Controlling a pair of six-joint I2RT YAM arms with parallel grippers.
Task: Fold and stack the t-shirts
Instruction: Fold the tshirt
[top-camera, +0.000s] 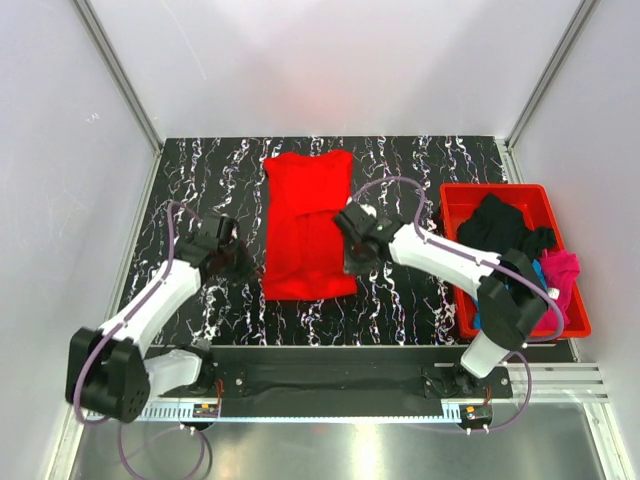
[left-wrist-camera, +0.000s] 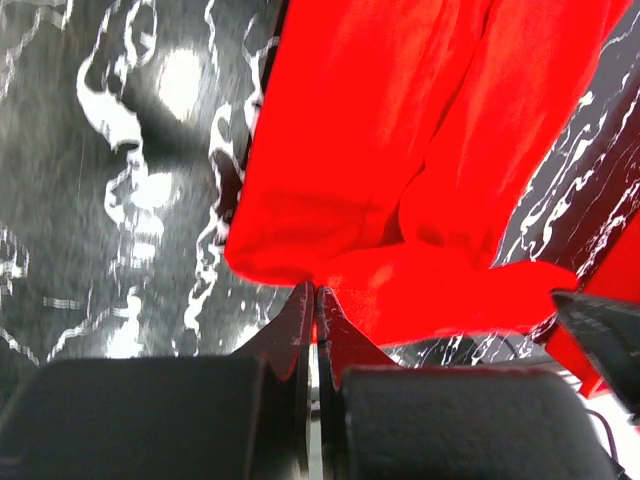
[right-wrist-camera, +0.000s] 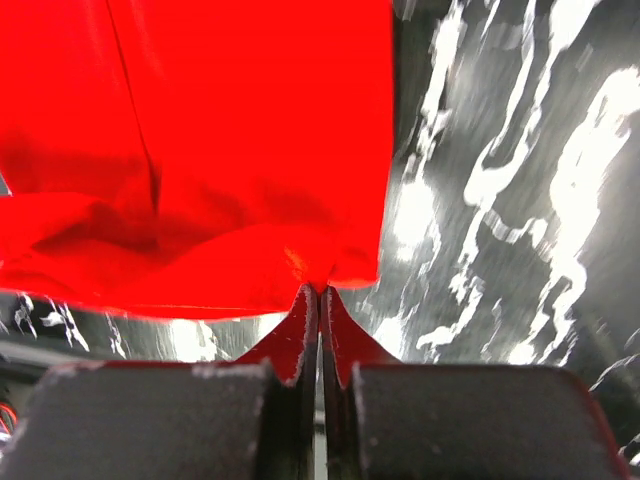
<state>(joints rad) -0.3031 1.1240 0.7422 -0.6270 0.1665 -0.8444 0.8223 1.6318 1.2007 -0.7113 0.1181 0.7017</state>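
Red t-shirt (top-camera: 305, 215) lay flat in the middle of the counter (top-camera: 200, 180). It looked folded into a long strip running from the near edge toward the far edge, so an end-over-end fold probably came next. The right claw (top-camera: 352, 250) sat on the shirt's right edge, fully shut, with cloth puckering into its tips as if pinched for lifting. The left claw (top-camera: 240, 262) was shut too, its tips at the left hem, but I could not tell whether it held any cloth. One claw on each side suggested a two-handed lift. At the counter's right edge, a bin (top-camera: 500, 188) kept the black t-shirt (top-camera: 500, 225) and pink t-shirt (top-camera: 562, 270) waiting, clear of the folding area.
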